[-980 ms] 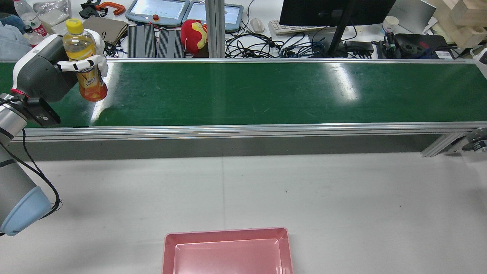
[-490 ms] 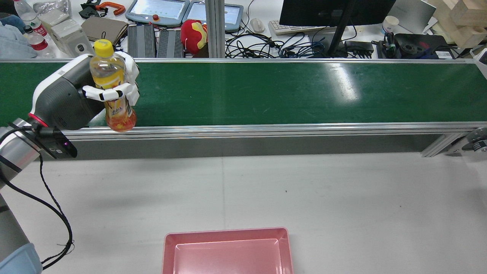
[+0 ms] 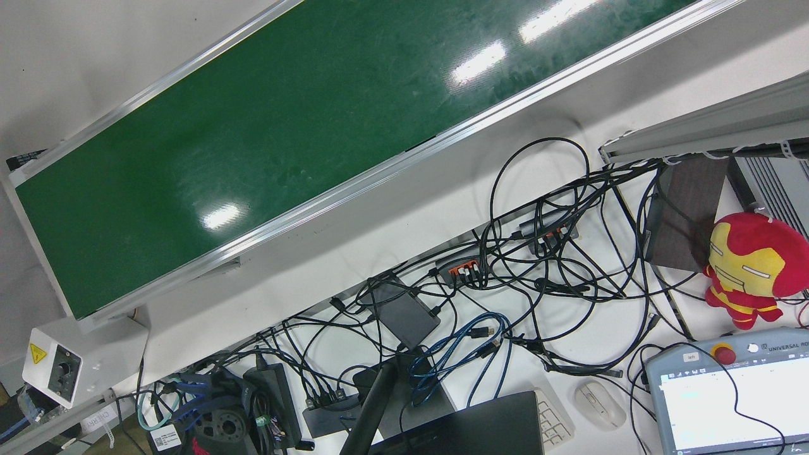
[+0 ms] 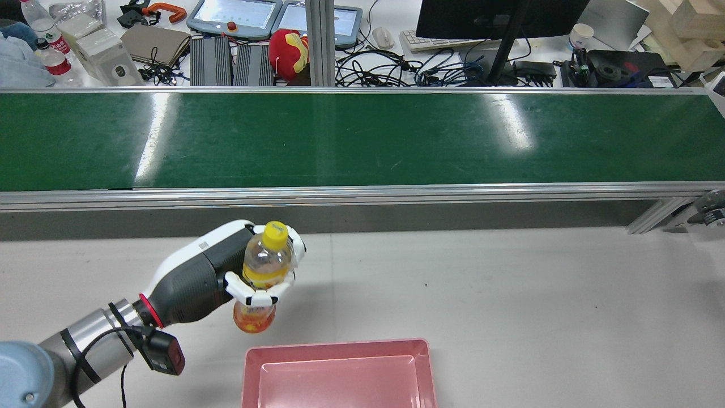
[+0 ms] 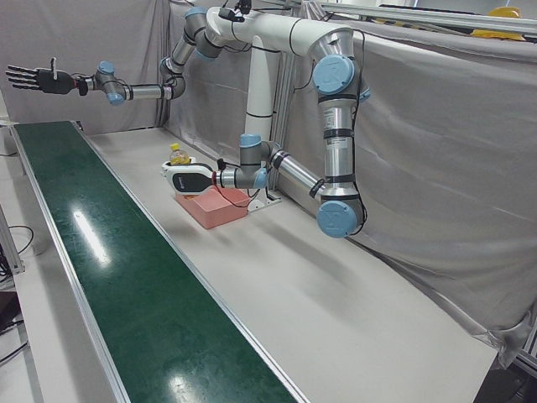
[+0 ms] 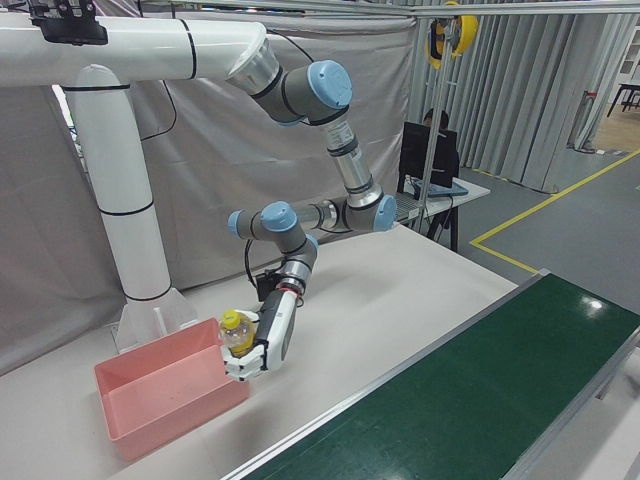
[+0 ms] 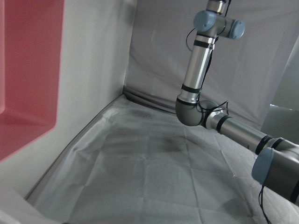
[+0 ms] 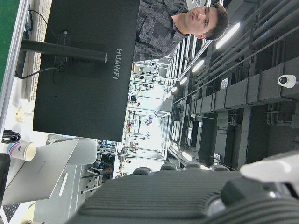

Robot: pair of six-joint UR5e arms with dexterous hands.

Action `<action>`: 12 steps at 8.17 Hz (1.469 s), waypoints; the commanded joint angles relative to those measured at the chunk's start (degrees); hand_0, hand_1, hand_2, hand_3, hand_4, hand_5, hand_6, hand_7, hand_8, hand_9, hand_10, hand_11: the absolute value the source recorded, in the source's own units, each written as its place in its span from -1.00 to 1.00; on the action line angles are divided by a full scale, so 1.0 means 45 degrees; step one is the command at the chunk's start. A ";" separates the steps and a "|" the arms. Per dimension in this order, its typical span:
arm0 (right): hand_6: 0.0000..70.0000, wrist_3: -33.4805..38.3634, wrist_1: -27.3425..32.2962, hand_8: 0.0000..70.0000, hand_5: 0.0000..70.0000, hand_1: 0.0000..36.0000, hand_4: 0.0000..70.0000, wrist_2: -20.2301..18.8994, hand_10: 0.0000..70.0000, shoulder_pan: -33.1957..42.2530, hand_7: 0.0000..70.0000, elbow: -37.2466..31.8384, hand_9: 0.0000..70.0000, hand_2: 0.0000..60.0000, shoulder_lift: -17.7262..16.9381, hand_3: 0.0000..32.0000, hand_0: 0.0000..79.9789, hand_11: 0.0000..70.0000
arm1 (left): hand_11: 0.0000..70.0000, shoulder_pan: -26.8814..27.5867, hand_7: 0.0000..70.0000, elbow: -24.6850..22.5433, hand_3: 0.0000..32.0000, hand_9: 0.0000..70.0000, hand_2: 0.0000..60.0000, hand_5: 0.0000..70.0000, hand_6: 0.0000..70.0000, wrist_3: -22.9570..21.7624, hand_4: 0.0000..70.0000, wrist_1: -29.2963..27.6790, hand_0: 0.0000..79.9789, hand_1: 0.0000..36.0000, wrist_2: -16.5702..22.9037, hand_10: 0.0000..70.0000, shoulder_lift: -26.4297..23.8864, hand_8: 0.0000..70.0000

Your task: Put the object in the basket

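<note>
A clear bottle of orange drink with a yellow cap (image 4: pixel 266 262) stands upright in my left hand (image 4: pixel 221 271), whose white fingers wrap its middle. The hand holds it above the white table, just beyond the far left corner of the pink basket (image 4: pixel 334 345). The left-front view shows the bottle (image 5: pixel 178 154), the left hand (image 5: pixel 186 176) and the basket (image 5: pixel 211 211); so does the right-front view, with the bottle (image 6: pixel 236 333), hand (image 6: pixel 268 340) and basket (image 6: pixel 170 410). My right hand (image 5: pixel 33 78) is held high over the belt's far end, fingers spread and empty.
The green conveyor belt (image 4: pixel 362 139) runs across the table beyond the hand, with an aluminium rail (image 4: pixel 362 195) at its near side. Cables, a monitor and a red plush toy (image 4: pixel 288 52) lie behind it. The basket's pink wall (image 7: pixel 28 70) fills the left hand view's left.
My left hand has carried the bottle off the belt's left end, toward the near side and right, down to beside the basket's far left corner.
</note>
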 commanded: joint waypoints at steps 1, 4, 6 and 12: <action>-1.00 0.0000 0.0000 -1.00 -1.00 -1.00 -1.00 0.0000 -1.00 0.0000 -1.00 -0.0012 -1.00 -1.00 0.0000 -1.00 -1.00 -1.00 | 1.00 0.2555 1.00 -0.0042 -1.00 1.00 1.00 1.00 0.10 0.1124 0.19 0.0452 0.47 1.00 -0.0024 0.41 0.0006 1.00; -1.00 0.0000 0.0000 -1.00 -1.00 -1.00 -1.00 0.0000 -1.00 -0.0020 -1.00 -0.0032 -1.00 -1.00 0.0000 -1.00 -1.00 -1.00 | 1.00 0.3067 0.82 -0.0003 -1.00 1.00 1.00 1.00 -0.03 0.1125 0.08 0.0782 0.42 1.00 -0.0044 0.43 0.0084 1.00; -1.00 0.0000 0.0000 -1.00 -1.00 -1.00 -1.00 0.0019 -1.00 0.0000 -1.00 -0.0032 -1.00 -1.00 0.0000 -1.00 -1.00 -1.00 | 0.04 0.3145 -0.56 -0.0003 -1.00 0.00 1.00 1.00 -0.93 0.1144 -0.69 0.1057 0.08 1.00 -0.0044 -0.33 0.0356 -0.26; -1.00 0.0000 0.0000 -1.00 -1.00 -1.00 -1.00 0.0000 -1.00 0.0000 -1.00 -0.0012 -1.00 -1.00 0.0000 -1.00 -1.00 -1.00 | -0.61 0.3049 -1.00 -0.0139 -0.25 -0.83 -1.00 -0.43 -1.00 0.1105 -0.90 0.0882 0.77 -0.88 -0.0024 -0.77 0.0358 -0.84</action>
